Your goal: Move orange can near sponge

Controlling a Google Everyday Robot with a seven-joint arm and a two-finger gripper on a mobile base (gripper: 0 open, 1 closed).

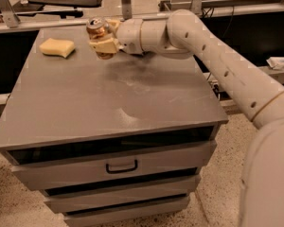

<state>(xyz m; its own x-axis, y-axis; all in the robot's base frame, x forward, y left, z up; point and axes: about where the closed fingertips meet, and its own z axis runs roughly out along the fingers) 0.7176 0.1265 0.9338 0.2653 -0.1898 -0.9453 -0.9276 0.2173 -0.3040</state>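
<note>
The orange can [97,32] is held upright in my gripper [104,38], whose cream fingers are shut around its body, at the far part of the grey cabinet top [109,103]. The can's silver top shows. Its base is clear above the surface. The pale yellow sponge [57,47] lies flat at the far left corner, a short way left of the can, apart from it. My white arm reaches in from the right.
The cabinet has drawers with a handle [121,166] at the front. A metal rail and black frames run behind the far edge. A speckled floor lies below. No dark blue chip bag shows; my arm covers the far middle.
</note>
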